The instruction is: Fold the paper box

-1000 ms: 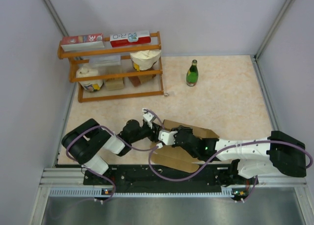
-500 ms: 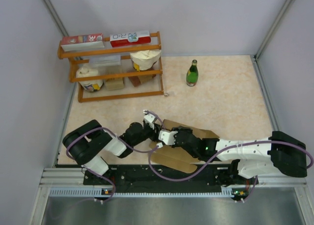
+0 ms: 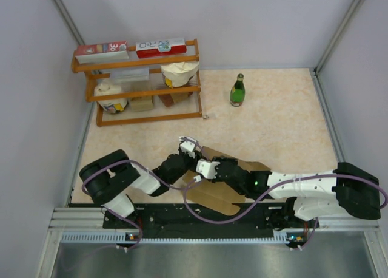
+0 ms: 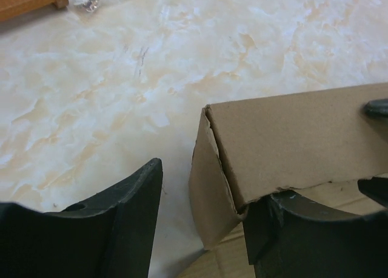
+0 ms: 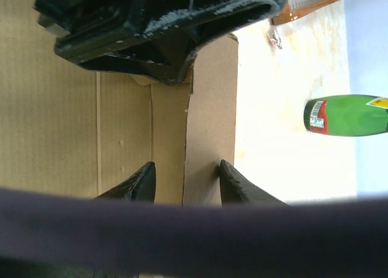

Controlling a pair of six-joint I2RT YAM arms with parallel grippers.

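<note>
The paper box [image 3: 215, 196], half-raised on the bench [image 3: 285, 120], is best squared at its corner crease before the left fingers [image 4: 121, 229] and right fingers [image 5: 136, 184], apart astride its walls, are closed.

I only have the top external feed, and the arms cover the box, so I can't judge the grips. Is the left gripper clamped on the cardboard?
Observer: No. In the left wrist view the left gripper is open. It straddles a raised corner of the paper box, and the table shows between one finger and the cardboard.
Operator: And the right one?
Observer: In the right wrist view the right gripper is open too, its fingertips either side of a narrow flap at the box's edge.
Operator: Any damage?
Observer: The left wrist view shows a slightly ragged edge near that corner.
</note>
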